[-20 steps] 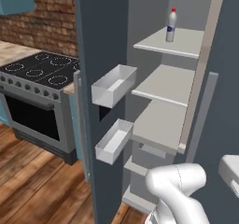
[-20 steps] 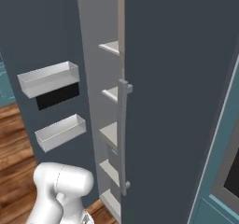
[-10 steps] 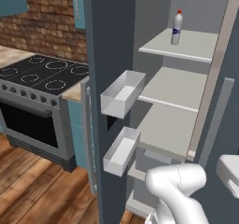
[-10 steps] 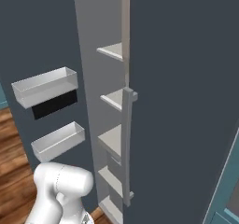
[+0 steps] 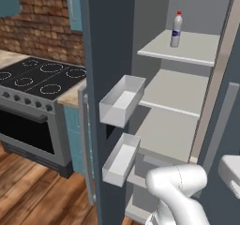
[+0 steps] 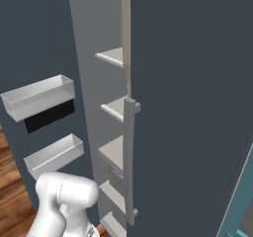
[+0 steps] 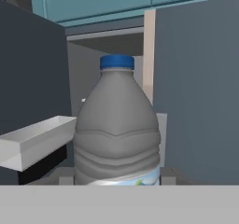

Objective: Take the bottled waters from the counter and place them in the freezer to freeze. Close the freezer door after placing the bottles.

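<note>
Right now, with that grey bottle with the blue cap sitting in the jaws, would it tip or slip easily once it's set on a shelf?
The grey-blue bottle is taller than it is wide, narrowing to a small cap, so it might tip if nudged. Its rounded body would probably roll once on its side. The smooth, ribbed plastic looks fairly slippery. The whitish bottle stands upright unaided on its shelf, so the base seems steady enough.

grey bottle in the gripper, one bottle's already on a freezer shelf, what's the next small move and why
Probably lift the grey-blue bottle up and forward toward a bare freezer shelf. The hand view shows it held upright and close, low in front of the open freezer, whose door stands wide. The red-capped bottle already stands on the upper shelf, so this is the last one to place.
</note>
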Tool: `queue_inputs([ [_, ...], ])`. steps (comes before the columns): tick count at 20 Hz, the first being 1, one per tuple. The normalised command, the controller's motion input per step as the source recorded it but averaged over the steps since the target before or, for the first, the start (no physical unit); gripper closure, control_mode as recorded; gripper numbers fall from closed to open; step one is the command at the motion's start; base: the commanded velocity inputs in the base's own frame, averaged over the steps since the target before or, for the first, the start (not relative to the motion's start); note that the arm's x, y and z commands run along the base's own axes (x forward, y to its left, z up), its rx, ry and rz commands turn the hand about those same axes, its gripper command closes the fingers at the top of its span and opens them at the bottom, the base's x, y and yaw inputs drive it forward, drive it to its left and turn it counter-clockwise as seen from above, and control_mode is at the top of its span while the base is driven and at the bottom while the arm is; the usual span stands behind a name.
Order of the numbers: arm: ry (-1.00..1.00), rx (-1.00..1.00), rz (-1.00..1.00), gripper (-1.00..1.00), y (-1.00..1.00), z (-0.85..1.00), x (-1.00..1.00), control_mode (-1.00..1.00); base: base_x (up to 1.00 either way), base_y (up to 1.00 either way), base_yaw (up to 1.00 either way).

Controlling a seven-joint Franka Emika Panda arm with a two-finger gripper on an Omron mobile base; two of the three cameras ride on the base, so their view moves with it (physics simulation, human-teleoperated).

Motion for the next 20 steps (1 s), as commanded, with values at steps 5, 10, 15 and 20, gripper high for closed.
queue_inputs([
  [5, 0.0, 0.0, 0.0, 1.0, 0.0, 0.0, 0.0, 1.0, 0.49, 0.0, -0.08],
  [10, 0.0, 0.0, 0.0, 1.0, 0.0, 0.0, 0.0, 1.0, 0.49, 0.0, -0.08],
  [15, 0.0, 0.0, 0.0, 1.0, 0.0, 0.0, 0.0, 1.0, 0.19, 0.01, 0.0],
  [20, 0.0, 0.0, 0.0, 1.0, 0.0, 0.0, 0.0, 1.0, 0.21, 0.06, -0.09],
])
